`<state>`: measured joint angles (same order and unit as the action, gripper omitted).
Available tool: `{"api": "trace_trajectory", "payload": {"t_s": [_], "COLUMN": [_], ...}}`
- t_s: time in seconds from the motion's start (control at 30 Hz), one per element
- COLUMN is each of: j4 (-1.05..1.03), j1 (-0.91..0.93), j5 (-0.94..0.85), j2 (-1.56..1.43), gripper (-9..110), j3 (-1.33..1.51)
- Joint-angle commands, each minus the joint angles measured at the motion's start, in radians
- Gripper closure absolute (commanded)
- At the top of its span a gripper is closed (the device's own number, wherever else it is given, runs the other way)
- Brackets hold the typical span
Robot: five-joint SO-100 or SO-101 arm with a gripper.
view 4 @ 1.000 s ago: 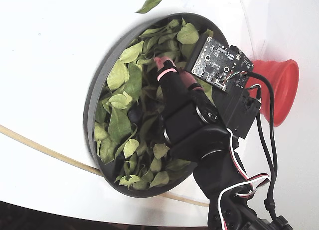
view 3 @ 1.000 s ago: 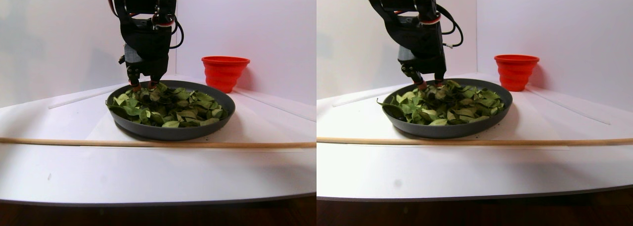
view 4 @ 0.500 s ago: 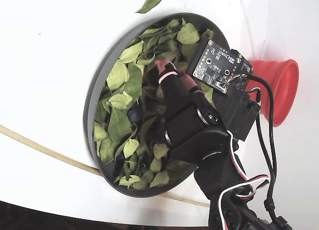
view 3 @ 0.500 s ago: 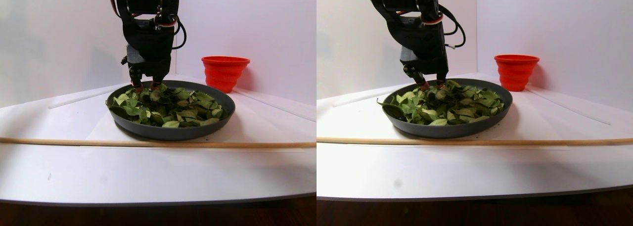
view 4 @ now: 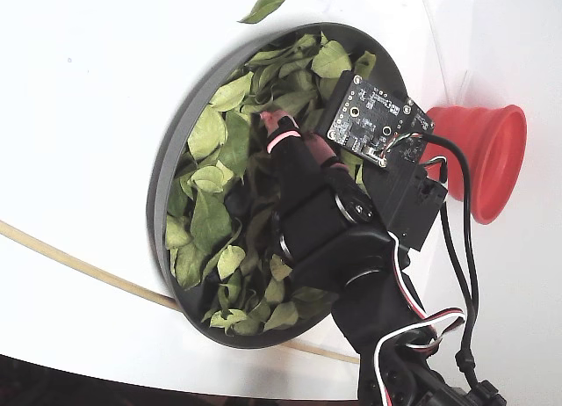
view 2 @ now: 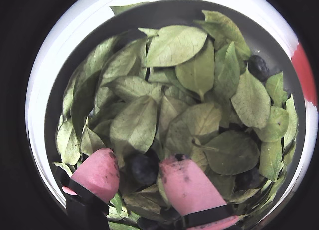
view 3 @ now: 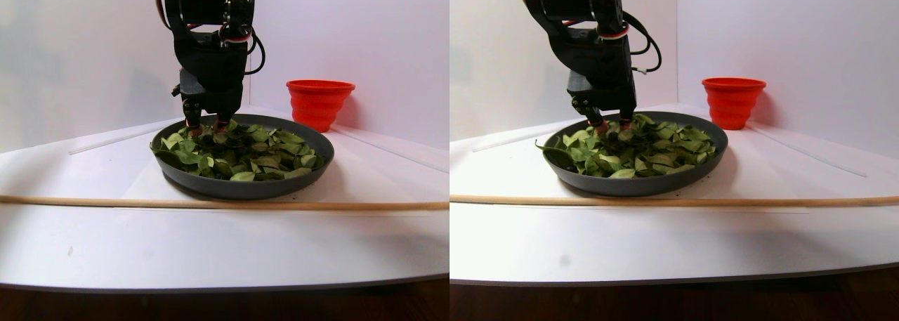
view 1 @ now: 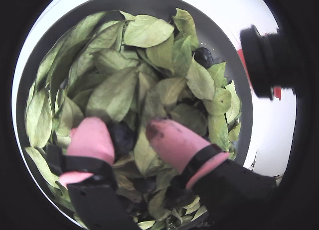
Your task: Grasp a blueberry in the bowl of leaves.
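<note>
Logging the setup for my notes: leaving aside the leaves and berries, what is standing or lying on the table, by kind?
Bowl: 1
Red cup: 1
Wooden stick: 1
Total: 3

Wrist views close above bowl (view 1: 234, 65).

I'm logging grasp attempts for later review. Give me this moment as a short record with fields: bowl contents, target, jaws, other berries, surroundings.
bowl: dark grey bowl filled with green leaves
target: blueberry between the pink fingertips
jaws: gripper down in the leaves, open either side of the berry, not closed on it
other berries: another blueberry near the far rim
surroundings: red cup beside the bowl; wooden stick in front
</note>
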<state>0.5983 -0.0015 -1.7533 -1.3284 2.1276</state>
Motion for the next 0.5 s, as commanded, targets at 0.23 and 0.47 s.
{"api": "trace_trajectory", "payload": {"t_s": [0.23,0.47], "j4": [0.020,0.028], "j1": [0.002,0.002], "j5": [0.006,0.006], "j2": [-0.012,0.002], "gripper": [85,85], "j3": [-0.002,0.009]}}
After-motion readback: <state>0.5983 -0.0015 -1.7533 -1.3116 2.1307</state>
